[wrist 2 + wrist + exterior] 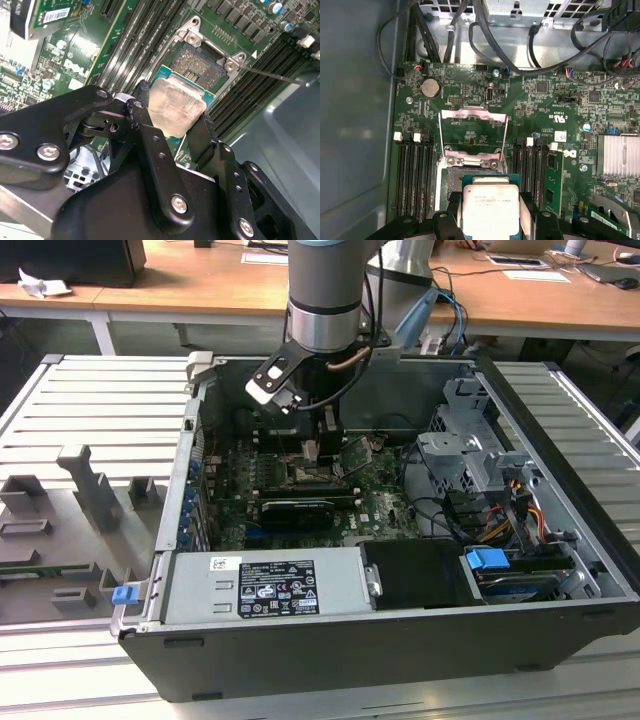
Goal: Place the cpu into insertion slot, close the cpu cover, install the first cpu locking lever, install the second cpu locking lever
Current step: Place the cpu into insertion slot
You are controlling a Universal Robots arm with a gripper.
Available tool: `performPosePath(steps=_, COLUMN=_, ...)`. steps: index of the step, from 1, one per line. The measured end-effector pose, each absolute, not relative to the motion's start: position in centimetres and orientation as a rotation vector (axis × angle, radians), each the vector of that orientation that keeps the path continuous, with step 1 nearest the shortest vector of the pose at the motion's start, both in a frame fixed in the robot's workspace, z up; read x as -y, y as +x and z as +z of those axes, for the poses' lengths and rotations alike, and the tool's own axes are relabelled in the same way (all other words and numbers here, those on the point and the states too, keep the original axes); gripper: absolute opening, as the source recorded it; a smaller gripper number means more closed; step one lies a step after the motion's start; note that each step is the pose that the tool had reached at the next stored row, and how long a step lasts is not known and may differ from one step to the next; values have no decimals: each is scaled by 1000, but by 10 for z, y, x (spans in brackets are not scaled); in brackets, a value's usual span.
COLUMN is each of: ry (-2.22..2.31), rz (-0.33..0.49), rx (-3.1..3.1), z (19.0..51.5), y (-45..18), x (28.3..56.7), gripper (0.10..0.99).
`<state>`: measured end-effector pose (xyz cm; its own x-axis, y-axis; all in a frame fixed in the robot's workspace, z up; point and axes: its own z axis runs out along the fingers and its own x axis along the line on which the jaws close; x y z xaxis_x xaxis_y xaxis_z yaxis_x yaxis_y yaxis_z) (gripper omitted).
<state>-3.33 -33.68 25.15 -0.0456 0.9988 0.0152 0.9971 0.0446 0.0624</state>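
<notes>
1. We are clamping the gripper (174, 104) on the cpu (172, 112), both fingers pressing its opposite edges.
2. We are holding the chip over one edge of the insertion slot (202, 62), partly covering it.
3. We are seeing the cpu cover (472, 114) standing open beside the socket.

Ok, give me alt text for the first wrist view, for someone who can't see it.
The gripper holds the cpu, metal face up, over the insertion slot on a green motherboard. The cpu cover stands open beside the slot, and black memory slots run along two sides of it.
</notes>
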Motion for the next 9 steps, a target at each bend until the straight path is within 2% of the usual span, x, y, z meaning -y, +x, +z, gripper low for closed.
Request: performPosePath(steps=9, ry=2148, rz=87, rx=-2247, z=237, y=-36, x=330, gripper=541)
